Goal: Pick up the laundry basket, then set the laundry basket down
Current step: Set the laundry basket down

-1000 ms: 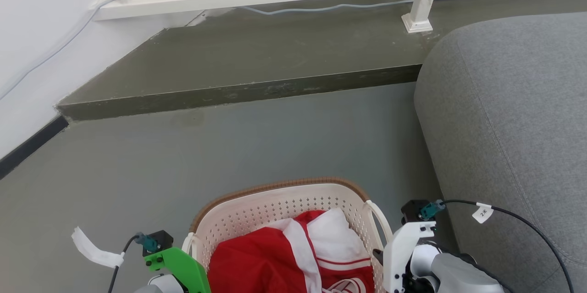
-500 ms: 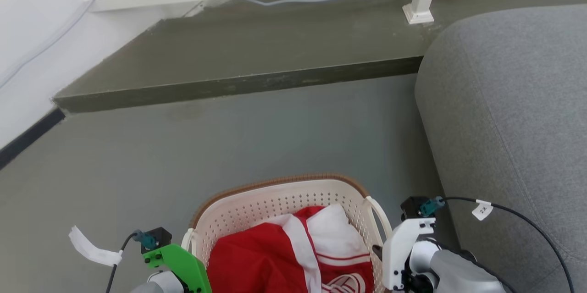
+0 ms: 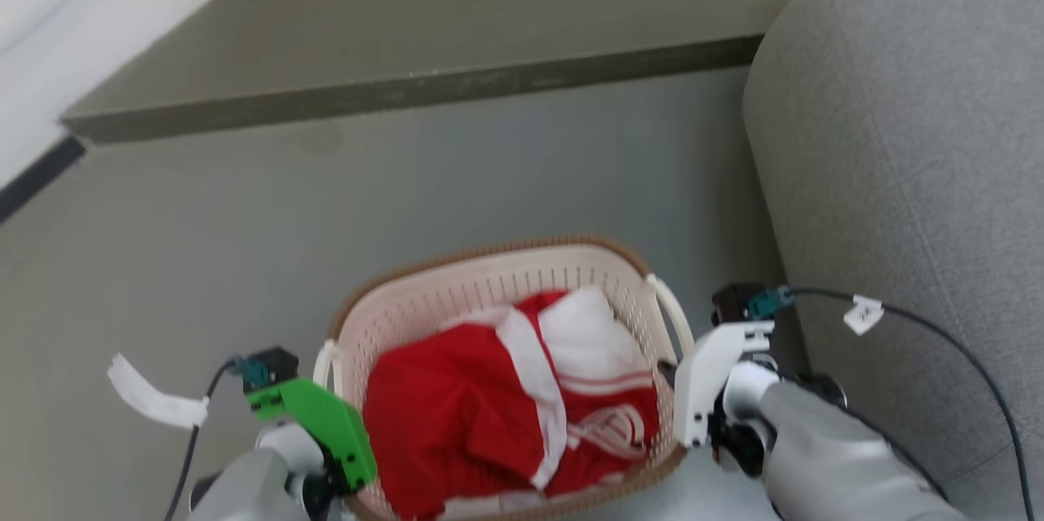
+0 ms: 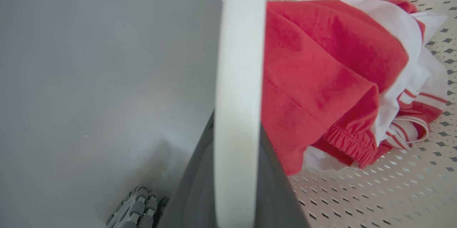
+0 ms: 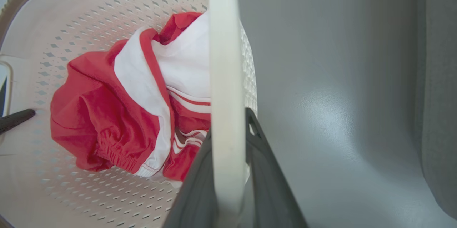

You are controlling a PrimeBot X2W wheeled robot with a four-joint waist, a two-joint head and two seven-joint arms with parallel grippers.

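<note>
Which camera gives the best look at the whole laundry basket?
The head view: the laundry basket appears nearly whole, rim, walls and clothing inside. The left wrist view shows one handle and some wall close up; the right wrist view, the other handle, wall and some rim.

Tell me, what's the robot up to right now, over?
Left gripper and right gripper both shut on the laundry basket side handles. Red-and-white clothing inside; lifted or grounded, cannot tell. Grey sofa close by the right gripper.

No legible text; white cable tag (image 3: 864,314) too blurred, marking unreadable.
</note>
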